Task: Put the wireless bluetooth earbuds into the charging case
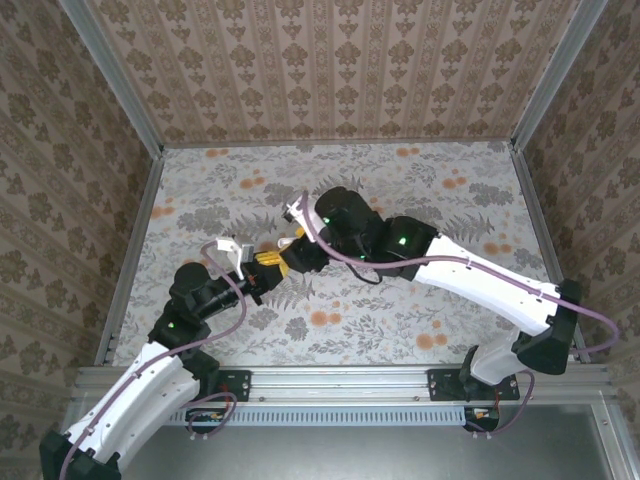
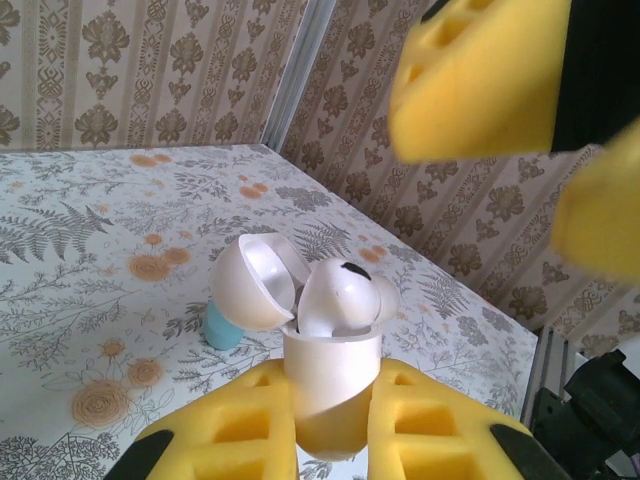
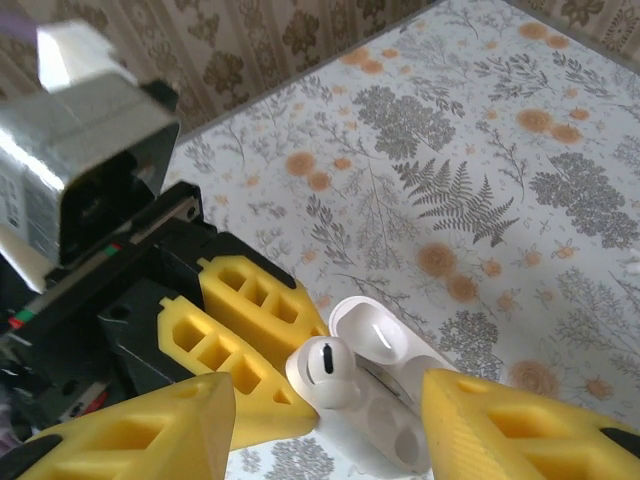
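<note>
Currently, the left tool (image 2: 330, 425) is clamping the lower body of the white charging case (image 2: 330, 370) and holding it upright, with the lid (image 2: 255, 280) swung back. One white earbud (image 2: 340, 295) is sitting in the case mouth, its rounded head standing proud of the rim. The right tool (image 3: 335, 400) is hovering near the case, fingers apart and clear of the bud. A small teal object (image 2: 222, 328) is lying on the table (image 2: 80, 230) behind the case.
</note>
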`<state>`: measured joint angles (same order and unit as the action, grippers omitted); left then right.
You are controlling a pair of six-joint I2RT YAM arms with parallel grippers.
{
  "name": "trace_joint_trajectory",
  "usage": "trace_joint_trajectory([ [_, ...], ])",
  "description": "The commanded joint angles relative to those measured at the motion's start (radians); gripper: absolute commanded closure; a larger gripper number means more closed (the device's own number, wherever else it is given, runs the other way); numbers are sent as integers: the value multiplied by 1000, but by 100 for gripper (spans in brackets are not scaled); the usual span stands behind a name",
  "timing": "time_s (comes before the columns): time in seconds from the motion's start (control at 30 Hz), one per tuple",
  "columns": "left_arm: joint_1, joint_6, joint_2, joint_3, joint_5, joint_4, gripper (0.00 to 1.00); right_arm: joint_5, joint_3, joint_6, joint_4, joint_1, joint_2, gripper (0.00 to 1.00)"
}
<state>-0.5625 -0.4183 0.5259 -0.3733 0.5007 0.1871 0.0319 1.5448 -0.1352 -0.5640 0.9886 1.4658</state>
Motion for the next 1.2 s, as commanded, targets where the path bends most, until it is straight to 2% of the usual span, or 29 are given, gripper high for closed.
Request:
trace_joint_trajectory([
  [0.0, -2, 28, -16, -13, 3, 46, 100, 106, -19, -89, 23, -34, -58, 47],
  [0.2, -2, 32, -15, 8, 3, 81, 100, 209, -40, -133, 50, -48, -54, 52],
  [0.47, -2, 38, -11, 6, 6, 78, 100, 379, -37, -206, 83, -46, 29, 71],
  [0.7, -4, 42, -22, 2, 19, 71, 100, 356, -10, -200, 36, -60, 75, 78],
  [0.93, -4, 51, -36, 9, 19, 63, 100, 383, -42, -222, 60, -108, 51, 80],
  [1.17, -4, 58, -35, 8, 16, 65, 100, 493, -64, -219, 96, -125, 35, 80],
])
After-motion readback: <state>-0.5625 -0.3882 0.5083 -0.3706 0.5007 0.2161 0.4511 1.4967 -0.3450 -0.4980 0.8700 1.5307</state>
